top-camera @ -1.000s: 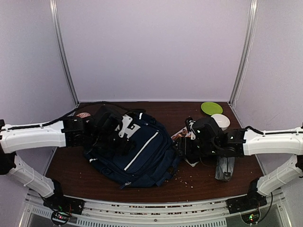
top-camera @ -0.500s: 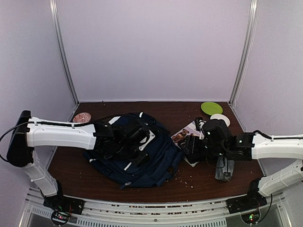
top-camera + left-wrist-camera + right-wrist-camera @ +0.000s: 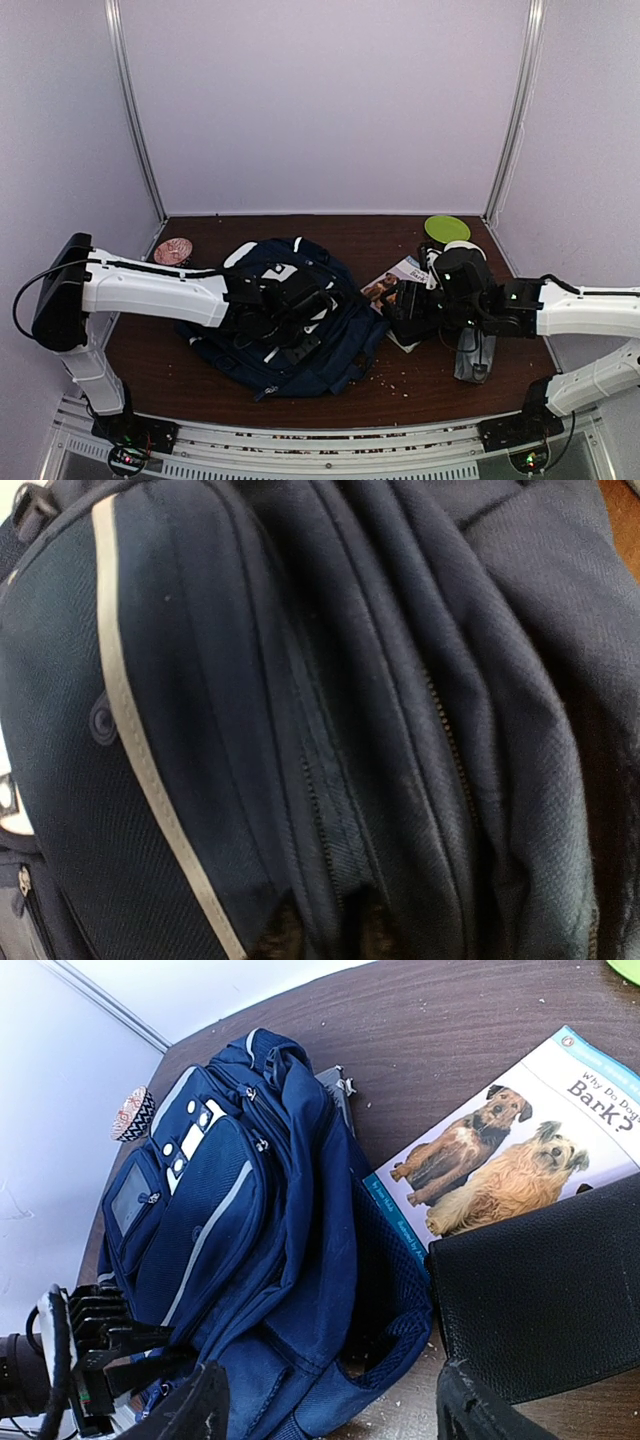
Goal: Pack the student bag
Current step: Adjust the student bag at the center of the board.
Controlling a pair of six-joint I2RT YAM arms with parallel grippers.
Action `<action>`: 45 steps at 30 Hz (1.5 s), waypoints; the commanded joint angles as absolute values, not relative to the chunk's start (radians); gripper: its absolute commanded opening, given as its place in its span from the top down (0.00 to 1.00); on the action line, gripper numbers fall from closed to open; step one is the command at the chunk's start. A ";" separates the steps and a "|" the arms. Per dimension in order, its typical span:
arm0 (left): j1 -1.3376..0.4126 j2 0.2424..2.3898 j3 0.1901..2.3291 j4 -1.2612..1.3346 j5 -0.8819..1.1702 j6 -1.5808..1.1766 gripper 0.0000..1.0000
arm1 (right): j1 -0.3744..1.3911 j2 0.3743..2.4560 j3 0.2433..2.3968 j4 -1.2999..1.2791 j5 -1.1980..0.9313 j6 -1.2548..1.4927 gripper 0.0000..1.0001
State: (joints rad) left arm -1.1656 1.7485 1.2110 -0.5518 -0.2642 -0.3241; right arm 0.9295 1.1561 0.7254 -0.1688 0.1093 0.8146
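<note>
On the student bag (image 3: pixel 340 345), left gripper (image 3: pixel 325 935) narrow around a fold; right gripper (image 3: pixel 335 1410) wide at its 3 o'clock.

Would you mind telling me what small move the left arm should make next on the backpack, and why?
Probably close the left fingers on the fabric ridge and lift slightly: they straddle it beside a zipper that looks closed on the student bag, which must open before the book goes in.

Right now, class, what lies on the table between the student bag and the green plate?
A picture book with two dogs on its cover lies between the student bag and the green plate, clearest in the right wrist view.
</note>
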 commanded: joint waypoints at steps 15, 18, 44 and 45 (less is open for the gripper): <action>-1.004 1.513 1.478 -0.618 -0.334 -0.463 1.00 | 0.925 1.149 0.871 -0.182 -0.005 0.646 0.32; -0.989 1.510 1.510 -0.586 -0.300 -0.497 1.00 | 0.926 1.206 0.834 -0.051 -0.096 0.731 0.31; -0.968 1.638 1.580 -0.551 -0.371 -0.607 1.00 | 0.918 1.301 0.894 0.000 0.006 0.934 0.25; -0.968 1.637 1.579 -0.552 -0.370 -0.608 1.00 | 0.917 1.315 0.896 0.002 0.004 0.933 0.27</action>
